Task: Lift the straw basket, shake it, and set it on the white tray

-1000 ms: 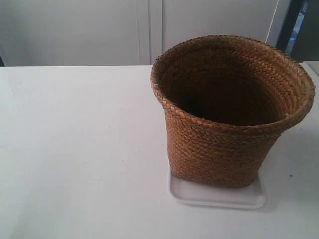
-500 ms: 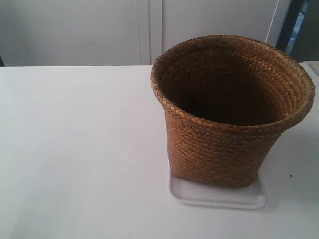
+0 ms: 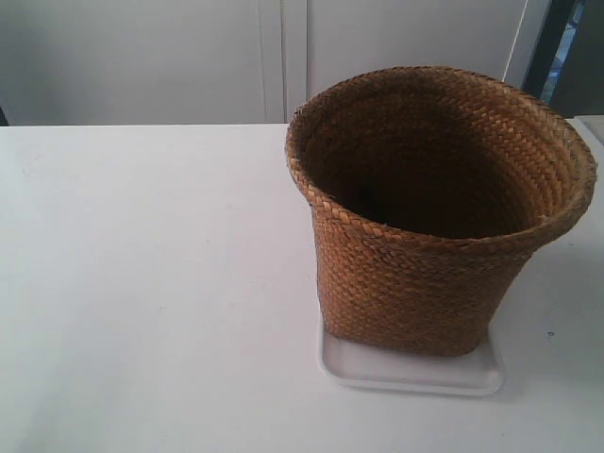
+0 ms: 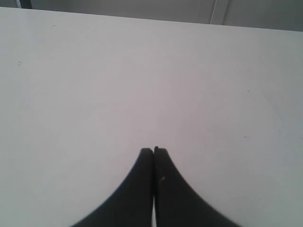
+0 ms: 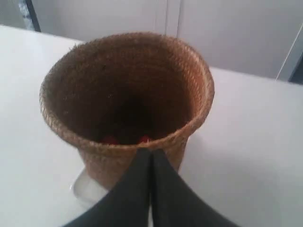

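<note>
The brown straw basket (image 3: 425, 283) stands upright on the white tray (image 3: 406, 376), its base covering most of the tray. The right wrist view shows the basket (image 5: 118, 90) from above with small red bits inside near its bottom, and a corner of the tray (image 5: 85, 189) beside its base. My right gripper (image 5: 151, 152) is shut and empty, its tips in line with the basket's near rim; whether they touch it I cannot tell. My left gripper (image 4: 153, 150) is shut with nothing in it, over bare white table. Neither arm shows in the exterior view.
The white table (image 3: 142, 283) stretches wide to the exterior view's left of the basket. Pale cabinet doors (image 3: 283, 57) stand behind the table's far edge. A dark upright frame (image 3: 552, 47) rises at the back right.
</note>
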Tool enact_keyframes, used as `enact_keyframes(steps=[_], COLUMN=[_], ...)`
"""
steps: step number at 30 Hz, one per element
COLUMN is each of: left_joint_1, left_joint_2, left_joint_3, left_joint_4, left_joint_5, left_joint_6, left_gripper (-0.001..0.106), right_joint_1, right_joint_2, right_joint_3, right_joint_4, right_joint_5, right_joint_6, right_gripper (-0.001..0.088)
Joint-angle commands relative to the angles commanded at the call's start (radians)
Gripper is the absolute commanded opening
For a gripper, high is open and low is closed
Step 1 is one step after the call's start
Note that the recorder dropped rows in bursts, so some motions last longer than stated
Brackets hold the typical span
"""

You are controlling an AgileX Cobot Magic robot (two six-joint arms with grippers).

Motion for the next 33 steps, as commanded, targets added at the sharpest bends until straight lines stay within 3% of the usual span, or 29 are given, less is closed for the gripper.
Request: enact_keyframes(steps=[3, 9, 15, 23, 28, 33], left_joint_1=[0.0, 0.0, 0.0, 0.0, 0.0, 0.0], left_joint_2=[0.0, 0.0, 0.0, 0.0, 0.0, 0.0], left_joint_3=[0.0, 0.0, 0.0, 0.0, 0.0, 0.0], left_joint_4=[0.0, 0.0, 0.0, 0.0, 0.0, 0.0], left_joint_5=[0.0, 0.0, 0.0, 0.0, 0.0, 0.0], left_joint_6=[0.0, 0.0, 0.0, 0.0, 0.0, 0.0], left_gripper=[0.0, 0.0, 0.0, 0.0, 0.0, 0.0], right_joint_1=[0.0, -0.034, -0.06, -0.06, -0.06, -0.06], right_joint_2=[-0.071, -0.22, -0.289, -0.348, -0.348, -0.348], right_joint_3=[0.107, 0.358, 0.639, 0.842, 0.843, 0.843], right_joint_4=[0.0, -0.029, -0.003, -0.013, -0.016, -0.038], right_joint_5=[-0.138, -0.248, -0.595, -0.597, -0.492, -0.496], right_joint_6=[0.0, -0.004, -0.003, -0.003, -0.006, -0.006], right_gripper=[0.0, 0.0, 0.0, 0.0, 0.0, 0.0])
